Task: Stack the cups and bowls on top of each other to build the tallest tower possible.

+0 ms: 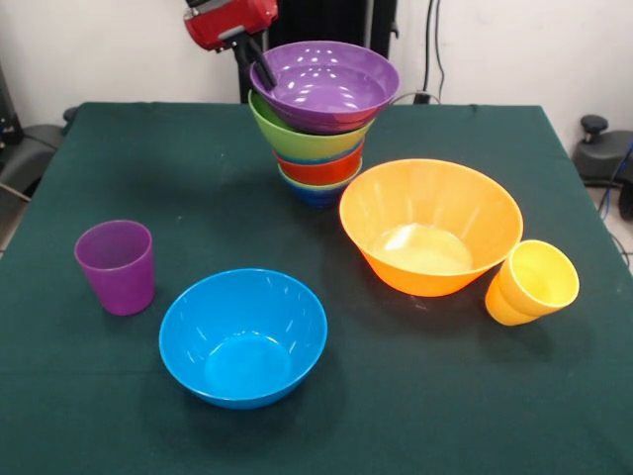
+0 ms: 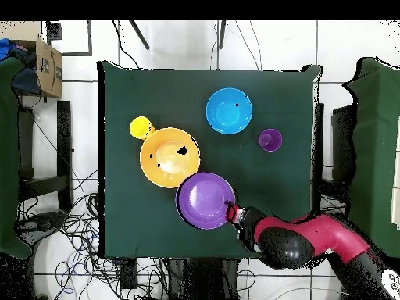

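The tower [image 1: 318, 148] stands at the table's far side: a leaning pile of nested bowls, dark blue lowest [image 1: 318, 195], then red-orange [image 1: 321, 170], green [image 1: 302, 137], and the wide purple bowl [image 1: 326, 84] on top, tilted. My gripper [image 1: 262, 71] is shut on the purple bowl's left rim; it also shows overhead [image 2: 232, 211] at that bowl's [image 2: 205, 200] edge. The large orange bowl [image 1: 430, 228], the large blue bowl [image 1: 243, 336], the purple cup [image 1: 117, 265] and the yellow cup [image 1: 532, 283] stand apart on the table.
The green tablecloth [image 1: 198, 178] covers the whole table. The yellow cup leans beside the orange bowl's right side. Overhead, cables lie on the floor [image 2: 70, 226] and a cardboard box [image 2: 47, 66] sits at the upper left.
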You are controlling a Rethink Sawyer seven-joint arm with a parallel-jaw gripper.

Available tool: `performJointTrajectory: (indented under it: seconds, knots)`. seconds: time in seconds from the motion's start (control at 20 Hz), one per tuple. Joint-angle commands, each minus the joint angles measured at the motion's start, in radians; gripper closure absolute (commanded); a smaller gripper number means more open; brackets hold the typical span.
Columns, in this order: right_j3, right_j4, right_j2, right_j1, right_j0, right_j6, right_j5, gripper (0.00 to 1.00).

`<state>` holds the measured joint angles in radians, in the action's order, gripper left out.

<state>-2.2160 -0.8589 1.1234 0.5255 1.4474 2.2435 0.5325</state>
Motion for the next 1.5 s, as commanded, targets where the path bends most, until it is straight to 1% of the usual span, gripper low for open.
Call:
performJointTrajectory:
  seconds: [0.05, 0.55, 0.6, 1.05, 1.4, 1.5]
  knots:
    - [0.066, -0.08, -0.044, -0.026, -0.055, -0.209, 0.0, 1.0]
    - [0.068, -0.083, -0.044, -0.023, -0.056, -0.211, 0.001, 1.0]
    - [0.069, -0.083, -0.044, -0.022, -0.056, -0.211, 0.001, 0.0]
    - [0.079, -0.077, -0.043, -0.028, -0.056, -0.222, 0.013, 0.0]
    - [0.084, -0.074, -0.036, -0.016, -0.067, -0.207, 0.005, 0.0]
    - [0.08, -0.078, -0.037, -0.006, -0.075, -0.188, -0.006, 0.0]
